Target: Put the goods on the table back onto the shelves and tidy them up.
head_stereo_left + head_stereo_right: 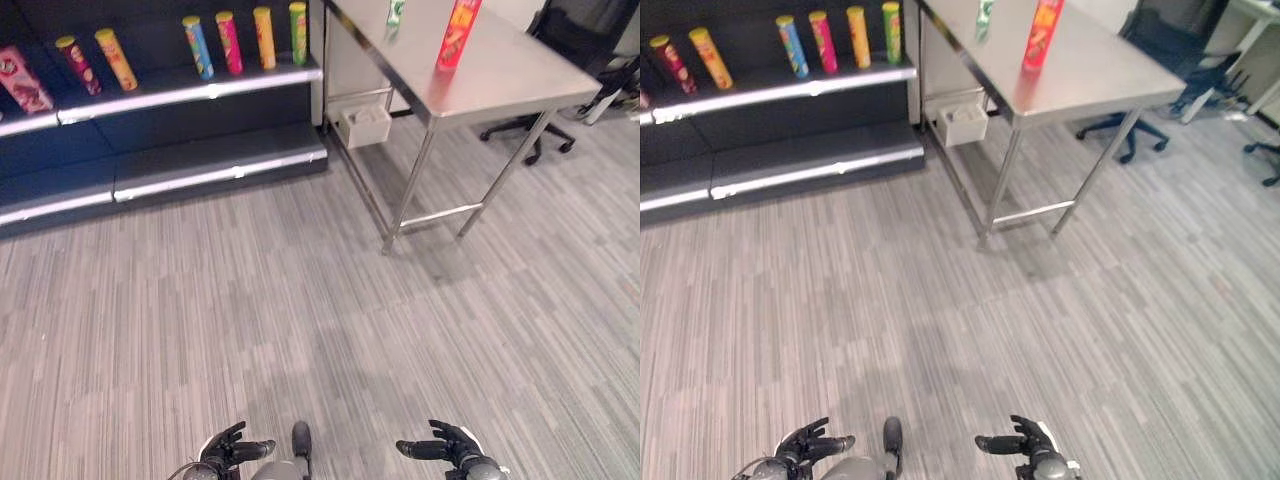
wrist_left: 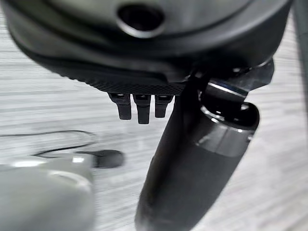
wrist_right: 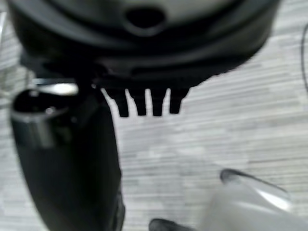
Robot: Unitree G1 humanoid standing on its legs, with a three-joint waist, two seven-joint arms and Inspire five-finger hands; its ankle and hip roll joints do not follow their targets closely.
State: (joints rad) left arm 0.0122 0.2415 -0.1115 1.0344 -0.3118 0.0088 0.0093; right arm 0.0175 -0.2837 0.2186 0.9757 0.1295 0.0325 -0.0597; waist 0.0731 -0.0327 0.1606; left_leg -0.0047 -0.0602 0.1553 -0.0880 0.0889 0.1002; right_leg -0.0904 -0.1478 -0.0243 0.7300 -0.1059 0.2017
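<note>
Striped grey carpet (image 1: 300,300), steel table (image 1: 500,75)

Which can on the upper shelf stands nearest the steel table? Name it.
The green can, at the right end of the row on the upper shelf. The yellow can and pink can stand farther left.

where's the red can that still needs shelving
The red can stands upright on the steel table, at the upper right of the head views, near the table's front edge. A green can stands to its left, farther back.
</note>
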